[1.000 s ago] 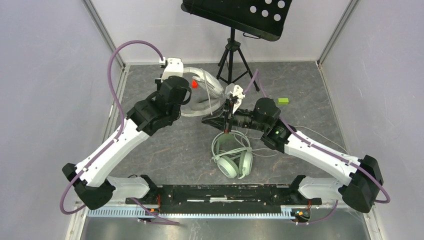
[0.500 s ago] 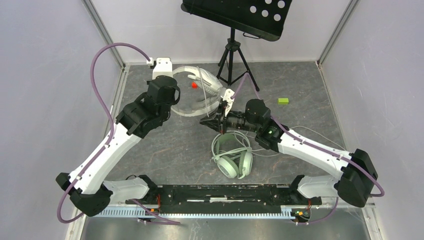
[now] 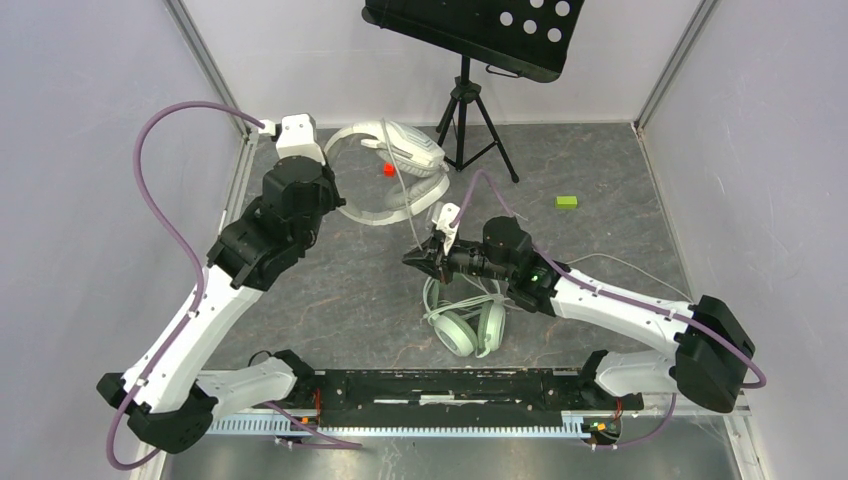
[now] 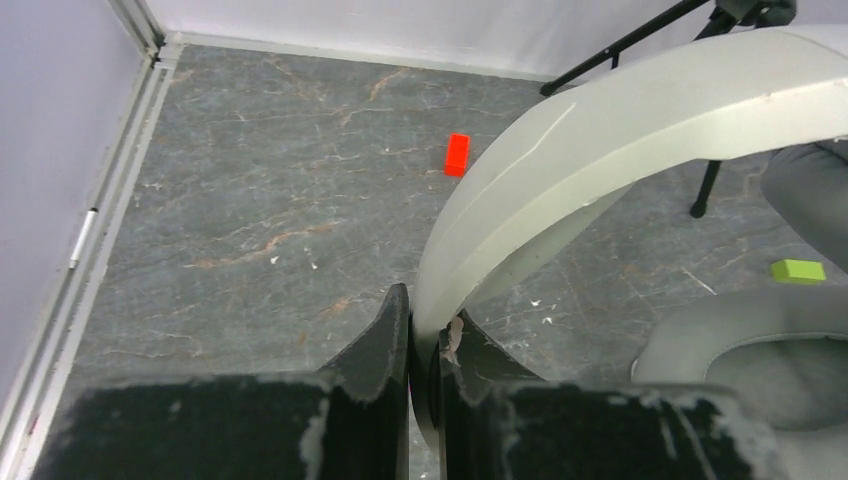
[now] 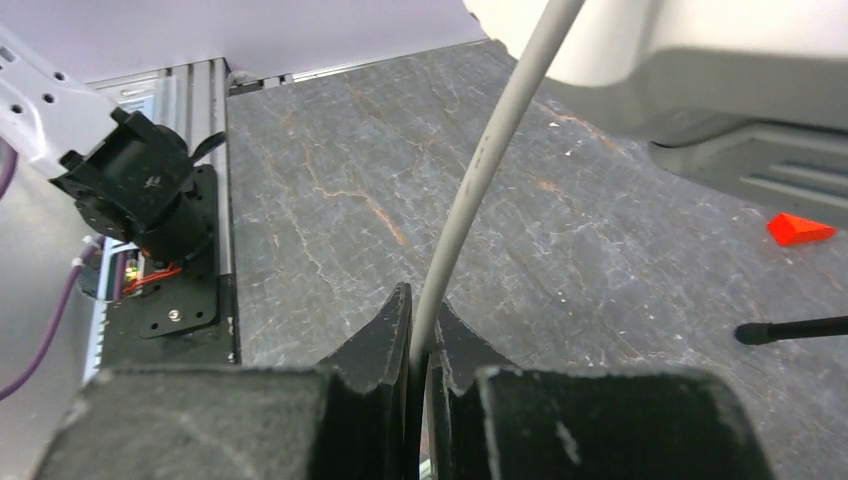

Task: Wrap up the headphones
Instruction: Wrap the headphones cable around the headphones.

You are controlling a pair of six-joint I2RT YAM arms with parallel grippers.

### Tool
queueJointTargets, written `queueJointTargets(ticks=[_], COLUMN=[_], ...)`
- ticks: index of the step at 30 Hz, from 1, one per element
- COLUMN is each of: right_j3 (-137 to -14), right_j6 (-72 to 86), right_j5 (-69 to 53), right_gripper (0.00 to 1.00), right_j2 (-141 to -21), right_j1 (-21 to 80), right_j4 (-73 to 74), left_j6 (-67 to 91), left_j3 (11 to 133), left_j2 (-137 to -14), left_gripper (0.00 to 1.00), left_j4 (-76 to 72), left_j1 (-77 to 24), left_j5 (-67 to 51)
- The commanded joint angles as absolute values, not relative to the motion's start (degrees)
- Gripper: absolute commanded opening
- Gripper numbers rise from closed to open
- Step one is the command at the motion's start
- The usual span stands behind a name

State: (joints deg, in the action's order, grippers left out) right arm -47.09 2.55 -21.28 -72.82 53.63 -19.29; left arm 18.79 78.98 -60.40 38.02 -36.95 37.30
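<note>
The left arm (image 3: 215,290) has swung back toward the far left corner, and the right arm (image 3: 610,305) has drawn nearer to the bases. With this the white-grey headset (image 3: 405,150) is now further back, at the far side of the table (image 3: 340,290), its headband (image 4: 620,130) clamped in the left gripper (image 4: 424,335). The mint-green headset (image 3: 466,325) has not moved; it lies just beneath the right wrist. The cable (image 5: 490,150) of the white-grey headset now runs straighter, pinched between the jaws of the right gripper (image 5: 420,325). I judge the cable is being stretched out for winding, which is not yet begun
</note>
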Motion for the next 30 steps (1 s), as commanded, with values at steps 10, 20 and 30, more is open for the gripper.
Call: queueJointTargets(ticks=[10, 20, 30], right_j3=[-41.69, -38.25, -34.76], right_j6=[-3.01, -3.38, -4.08], right_j5=[-15.73, -18.69, -20.31], right_gripper=[0.06, 0.21, 0.08], right_j2=[-72.42, -69.62, -68.44], right_j1=[54.1, 54.05, 54.07], right_j4=[-24.99, -30.22, -33.97], left_j6=[29.65, 29.24, 31.28], left_j3=[79.79, 78.49, 78.31], left_j2=[-55.47, -53.87, -52.97], left_gripper=[0.02, 0.02, 0.02], left_j4=[28.96, 26.28, 25.34], left_j1=[-34.28, -34.1, -33.71], left_j5=[29.3, 30.71, 29.01])
